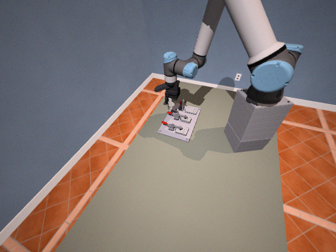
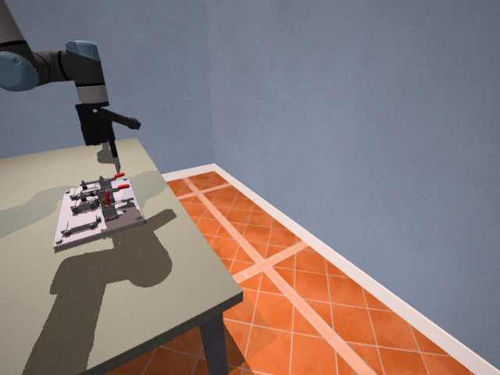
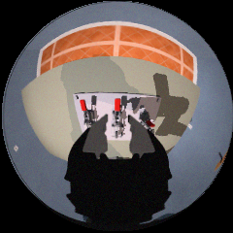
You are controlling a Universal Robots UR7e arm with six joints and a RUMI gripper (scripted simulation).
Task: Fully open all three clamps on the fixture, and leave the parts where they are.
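The fixture plate carries three clamps with red handles. The clamp at the plate's far end in the top view has its red handle raised and its arm upright, off its part. The middle clamp's handle and the other end clamp's handle lie low, with arms down over their parts. My gripper is partly open and empty, above the plate near the middle clamp.
The plate lies on the green table, near its edge over the tiled floor. The grey pedestal of the arm stands right of the plate in the top view. The raised clamp stands close beside my fingers.
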